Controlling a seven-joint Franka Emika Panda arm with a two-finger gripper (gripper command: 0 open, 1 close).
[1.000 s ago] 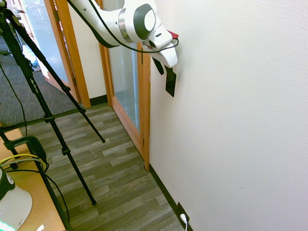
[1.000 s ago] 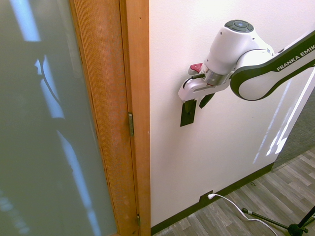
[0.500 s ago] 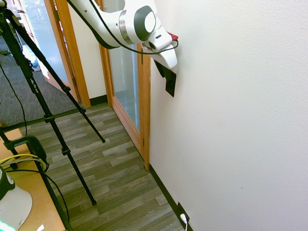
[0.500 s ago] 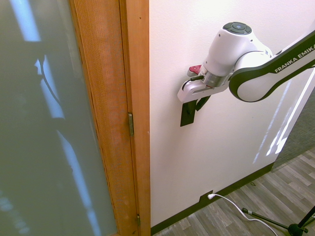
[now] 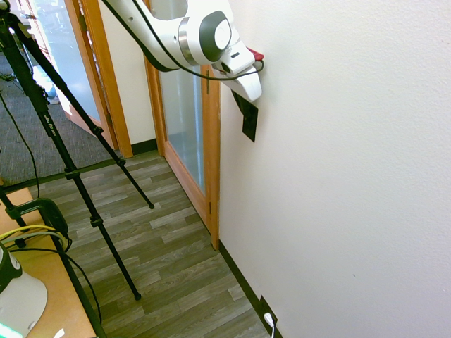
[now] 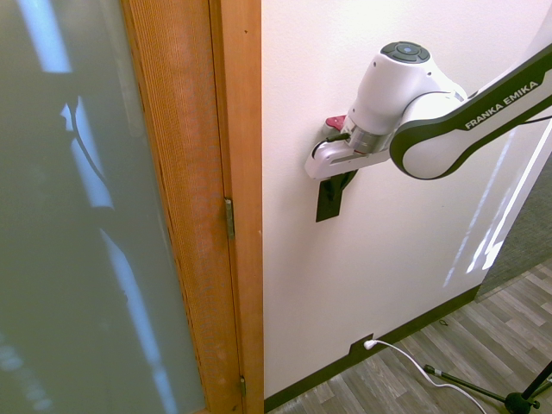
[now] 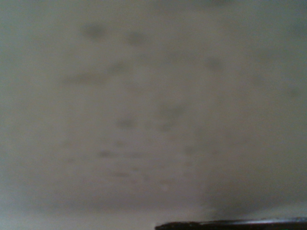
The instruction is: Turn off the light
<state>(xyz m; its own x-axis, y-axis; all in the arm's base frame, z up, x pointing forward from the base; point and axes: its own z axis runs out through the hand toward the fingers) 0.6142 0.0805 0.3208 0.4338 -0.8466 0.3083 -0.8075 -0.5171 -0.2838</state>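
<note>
White capitals "FRANKA EMIKA" run along the arm's [image 6: 466, 112] black band; no other print is legible.

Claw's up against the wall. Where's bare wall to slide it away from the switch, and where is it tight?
Free: the white wall below the switch down to the outlet, and on the side away from the door frame. Tight: the strip between switch and frame, and where the shut claw sits.
</note>
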